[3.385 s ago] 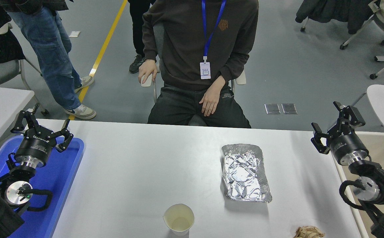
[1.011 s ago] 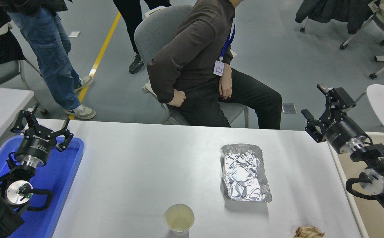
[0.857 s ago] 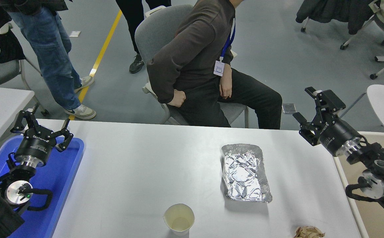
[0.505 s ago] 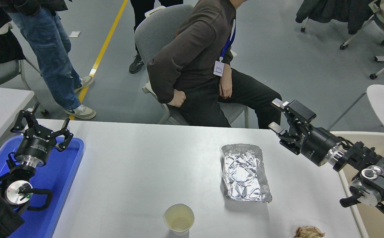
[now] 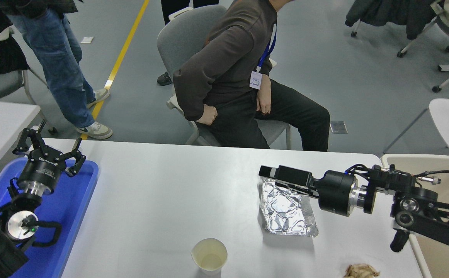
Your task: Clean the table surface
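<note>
i reached my right gripper (image 5: 271, 175) high over the foil tray's (image 5: 288, 208) far end to clear it off the bench (image 5: 170, 193); whether my fingers stood open i couldn't tell.

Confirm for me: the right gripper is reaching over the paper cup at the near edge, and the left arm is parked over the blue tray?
Not quite. The head view shows the right gripper over the far end of the foil tray, not the paper cup, which stands untouched at the near edge. The left gripper is indeed parked over the blue tray.
</note>
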